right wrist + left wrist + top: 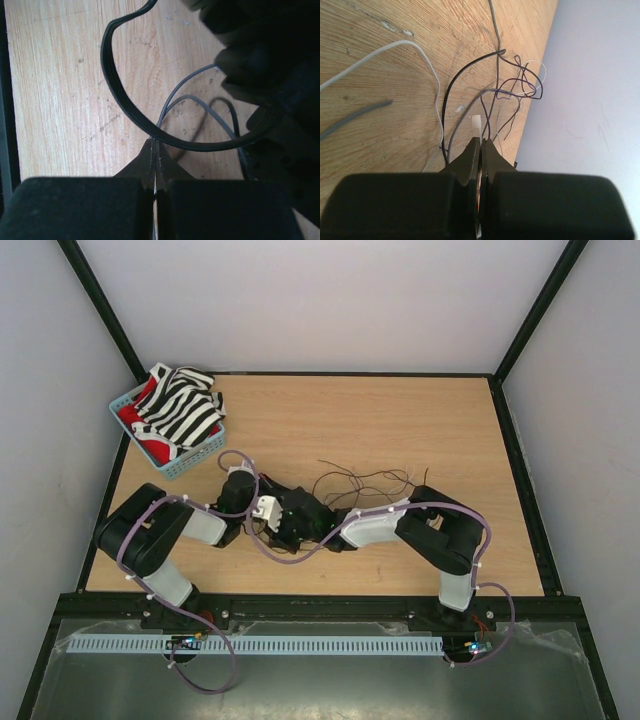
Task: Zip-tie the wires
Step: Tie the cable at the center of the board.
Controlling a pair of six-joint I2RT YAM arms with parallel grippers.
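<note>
The wires (pixel 365 478) lie as a thin dark tangle on the wooden table, just beyond where both arms meet. In the left wrist view my left gripper (pixel 482 140) is shut. A purple wire (pixel 485 112) and a pale strip (pixel 476 122) come out of its tips, and the black, grey and white wires (pixel 517 85) fan out ahead. In the right wrist view my right gripper (pixel 155 143) is shut, with a grey wire (pixel 172 97) rising from between its tips. A black ribbed zip-tie band (pixel 116 85) loops across just in front of those tips.
A blue basket (pixel 186 466) holding striped black-and-white and red cloth stands at the table's back left. The left arm's dark body (pixel 270 70) fills the upper right of the right wrist view, close to my right gripper. Black frame rails (pixel 515 480) edge the table.
</note>
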